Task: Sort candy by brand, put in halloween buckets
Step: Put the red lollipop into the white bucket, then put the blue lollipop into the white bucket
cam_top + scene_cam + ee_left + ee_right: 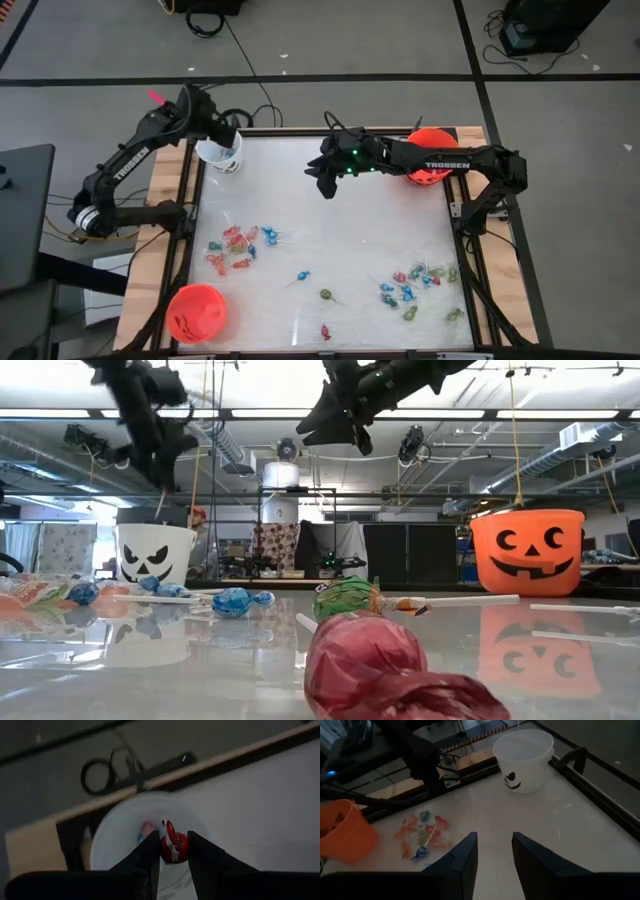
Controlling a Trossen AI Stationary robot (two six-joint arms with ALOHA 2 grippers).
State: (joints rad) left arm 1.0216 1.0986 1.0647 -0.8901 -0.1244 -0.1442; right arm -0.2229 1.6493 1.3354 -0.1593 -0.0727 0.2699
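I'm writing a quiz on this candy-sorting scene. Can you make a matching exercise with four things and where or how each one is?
Things:
1. left gripper
2. right gripper
3. white bucket
4. orange bucket near the front

States:
A. open and empty
B. at the table's front left corner
C. shut on a red candy
D. below the left gripper

Pairs: 1-C, 2-A, 3-D, 4-B

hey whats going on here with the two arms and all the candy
The robot is sorting candy into halloween buckets. The left gripper holds a red wrapped sweet over the white bucket at the table's far left corner. The right gripper hangs empty, fingers apart, above the table's middle. Loose candy still lies on the table, with one orange bucket at the far right and another at the near left.
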